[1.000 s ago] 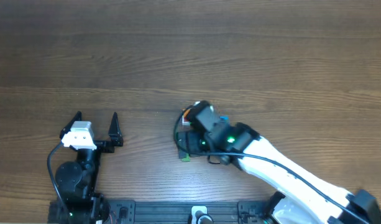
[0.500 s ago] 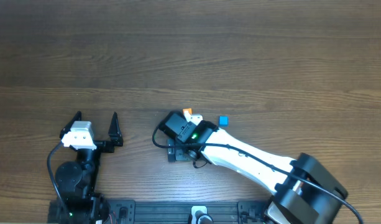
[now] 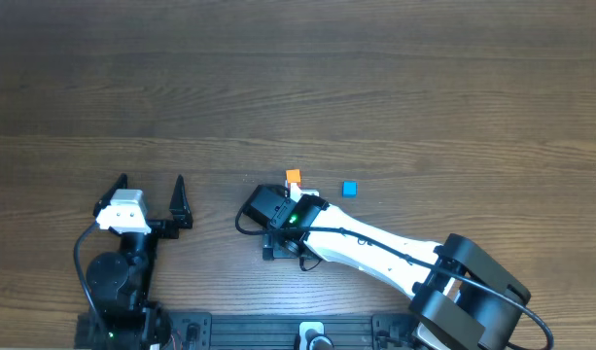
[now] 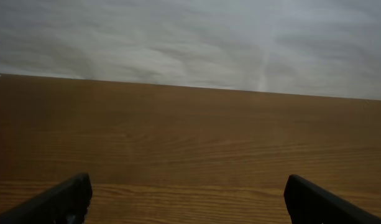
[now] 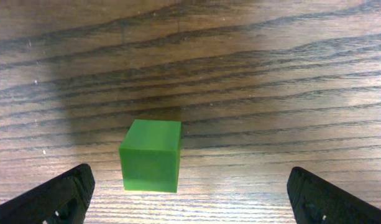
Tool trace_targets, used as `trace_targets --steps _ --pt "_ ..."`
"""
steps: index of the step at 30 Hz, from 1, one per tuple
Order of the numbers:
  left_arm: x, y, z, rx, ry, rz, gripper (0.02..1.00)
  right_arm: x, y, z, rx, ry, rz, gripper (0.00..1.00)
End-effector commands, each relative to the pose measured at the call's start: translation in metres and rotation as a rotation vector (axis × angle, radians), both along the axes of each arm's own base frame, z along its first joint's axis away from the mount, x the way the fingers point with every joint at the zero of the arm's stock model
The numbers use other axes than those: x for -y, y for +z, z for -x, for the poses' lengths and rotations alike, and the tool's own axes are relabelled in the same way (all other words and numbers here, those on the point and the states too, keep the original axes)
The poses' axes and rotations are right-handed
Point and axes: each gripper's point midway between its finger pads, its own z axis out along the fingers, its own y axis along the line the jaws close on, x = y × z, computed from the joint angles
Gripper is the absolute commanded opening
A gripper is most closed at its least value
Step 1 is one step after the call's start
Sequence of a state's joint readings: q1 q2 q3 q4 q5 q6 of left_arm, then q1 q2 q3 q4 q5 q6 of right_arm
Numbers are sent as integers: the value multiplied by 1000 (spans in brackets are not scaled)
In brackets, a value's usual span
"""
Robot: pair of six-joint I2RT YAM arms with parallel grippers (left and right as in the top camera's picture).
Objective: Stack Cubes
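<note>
- At lower centre of the top view, the right gripper (image 3: 278,222) hung over the green cube (image 5: 150,155), fingers spread wide and holding nothing.
- Step judged: approach to the first pick, with no cube stacked yet.
- The next move called for a descent so the fingers straddled the cube, then a square close on its flat sides.
- The green cube sat flat on the wooden table (image 3: 424,97), off-centre between the fingers, with crisp edges and matte faces.
- The orange cube (image 3: 294,176) and blue cube (image 3: 349,189) lay apart, just above the gripper.
- The left gripper (image 3: 150,194) sat at lower left, spread open and empty.
</note>
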State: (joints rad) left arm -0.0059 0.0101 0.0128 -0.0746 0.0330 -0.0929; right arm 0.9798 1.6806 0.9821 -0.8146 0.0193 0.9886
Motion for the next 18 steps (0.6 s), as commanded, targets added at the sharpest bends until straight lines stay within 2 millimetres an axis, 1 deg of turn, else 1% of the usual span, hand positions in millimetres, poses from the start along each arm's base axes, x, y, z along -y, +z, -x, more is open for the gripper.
trace_targets --steps 1,6,8,12,15,18 --pt "-2 -3 0 -2 10 -19 1000 -5 3 -6 49 -6 13 980" --pt "-2 -3 0 -2 10 -19 1000 -8 2 -7 60 3 10 969" --pt "-2 -3 0 -2 10 -19 1000 -7 -4 -6 50 -2 26 969" --pt "-2 -3 0 -2 10 -19 1000 -8 -9 -6 47 -2 30 969" --pt "-2 -3 0 -2 10 -19 1000 -9 -9 -7 49 -2 26 936" --pt "-2 -3 0 -2 10 -19 1000 -9 -9 -7 48 -2 27 877"
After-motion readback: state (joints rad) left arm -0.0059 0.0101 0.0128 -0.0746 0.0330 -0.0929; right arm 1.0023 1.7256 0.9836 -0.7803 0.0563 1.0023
